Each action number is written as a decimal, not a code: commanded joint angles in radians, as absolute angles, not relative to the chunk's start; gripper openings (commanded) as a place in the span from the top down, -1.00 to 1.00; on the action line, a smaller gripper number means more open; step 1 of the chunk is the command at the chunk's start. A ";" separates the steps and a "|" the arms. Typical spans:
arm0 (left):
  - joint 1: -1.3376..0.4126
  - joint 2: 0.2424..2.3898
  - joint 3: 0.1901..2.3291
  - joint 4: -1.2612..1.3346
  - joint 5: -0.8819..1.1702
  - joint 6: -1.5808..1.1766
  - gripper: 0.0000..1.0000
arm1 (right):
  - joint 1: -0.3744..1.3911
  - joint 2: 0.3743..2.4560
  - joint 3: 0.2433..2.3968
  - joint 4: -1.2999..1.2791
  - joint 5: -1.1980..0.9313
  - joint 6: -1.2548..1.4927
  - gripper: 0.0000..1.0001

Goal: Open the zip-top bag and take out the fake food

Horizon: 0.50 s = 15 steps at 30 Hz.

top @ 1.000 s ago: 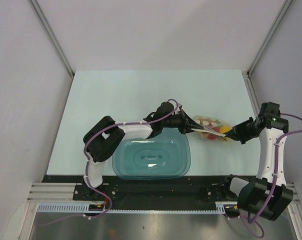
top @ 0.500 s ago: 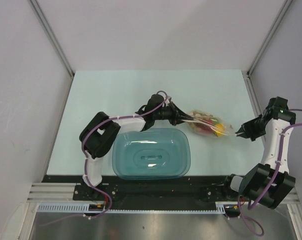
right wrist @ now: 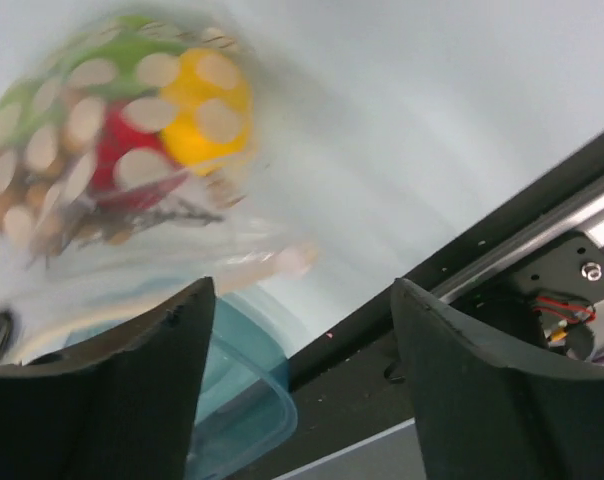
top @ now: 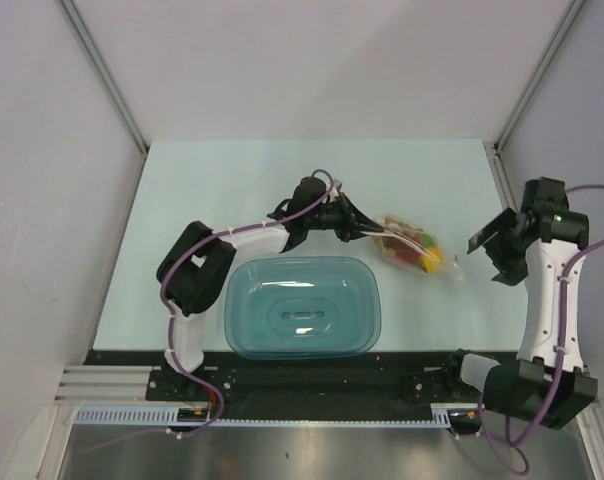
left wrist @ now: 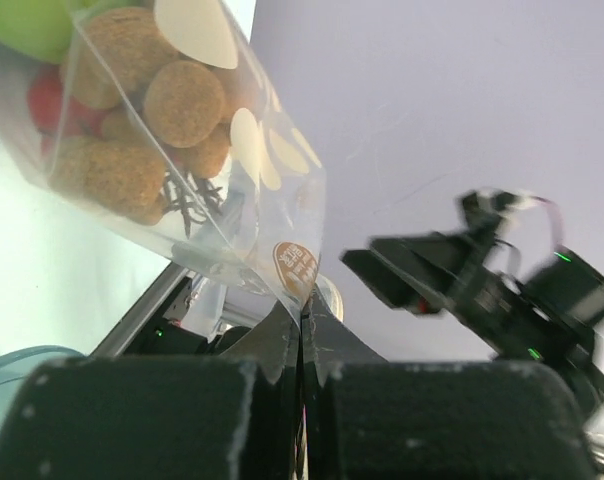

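The zip-top bag, clear with white dots, lies right of the table's middle, behind the tub's right corner. My left gripper is shut on the bag's left edge; in the left wrist view the film runs down between its closed fingertips. The fake food shows through the bag: orange-brown balls, a yellow fruit, a red piece. My right gripper stands open to the right of the bag, apart from it, and its fingers have nothing between them.
A teal translucent tub sits at the near middle of the table, just in front of the left forearm and the bag. Its corner shows in the right wrist view. White walls enclose the table on three sides.
My right gripper has let go of the bag's right end, opened, and drawn back to the right. My left gripper has carried the bag a little to the left and back.
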<state>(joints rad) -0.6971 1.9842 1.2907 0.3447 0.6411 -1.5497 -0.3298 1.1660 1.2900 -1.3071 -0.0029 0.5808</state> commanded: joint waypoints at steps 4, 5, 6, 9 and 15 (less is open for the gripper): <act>-0.710 1.933 1.350 0.266 0.707 -1.402 1.00 | 0.050 1.130 1.448 -1.244 0.114 0.442 -0.56; -0.712 1.933 1.351 0.246 0.715 -1.378 1.00 | 0.130 1.155 1.437 -1.235 0.124 0.433 -0.52; -0.713 1.931 1.350 0.247 0.721 -1.371 0.99 | 0.165 1.164 1.413 -1.198 0.127 0.408 -0.49; -0.713 1.934 1.348 0.253 0.747 -1.347 1.00 | 0.259 1.187 1.355 -1.116 0.121 0.387 -0.36; -0.712 1.950 1.407 0.172 0.770 -1.276 1.00 | 0.379 1.216 1.307 -1.086 0.162 0.328 0.16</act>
